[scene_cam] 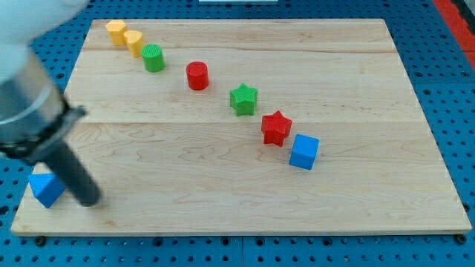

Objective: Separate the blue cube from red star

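Two targets nearly touch right of tabletop centre, blue cube just below-right of red star; tip, clawless, sits far left beside another blue block; should enter between, pushing cube away.

no readable text, no labels, no brand marks, no numbers or signs anywhere in view

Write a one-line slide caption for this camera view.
My tip sits beside a blue block, far from blue cube and red star.
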### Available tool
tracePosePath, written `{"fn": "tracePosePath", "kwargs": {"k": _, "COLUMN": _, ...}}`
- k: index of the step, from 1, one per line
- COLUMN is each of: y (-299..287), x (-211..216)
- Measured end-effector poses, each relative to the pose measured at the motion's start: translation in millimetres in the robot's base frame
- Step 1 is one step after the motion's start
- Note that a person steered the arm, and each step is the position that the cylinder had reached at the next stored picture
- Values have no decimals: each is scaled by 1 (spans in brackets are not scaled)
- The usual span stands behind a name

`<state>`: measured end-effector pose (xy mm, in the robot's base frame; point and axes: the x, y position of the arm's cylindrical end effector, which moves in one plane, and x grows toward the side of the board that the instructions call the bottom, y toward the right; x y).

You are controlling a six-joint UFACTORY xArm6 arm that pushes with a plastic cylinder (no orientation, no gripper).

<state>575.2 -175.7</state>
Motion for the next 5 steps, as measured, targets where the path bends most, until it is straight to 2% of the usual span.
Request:
{"fn": "tracePosePath", "kwargs": {"k": 2, "y": 167, "x": -33}}
{"fn": "tracePosePath", "kwargs": {"k": 4, "y": 290, "x": -4}}
{"fn": "tracePosePath", "kwargs": {"k": 5, "y": 379, "x": -25}}
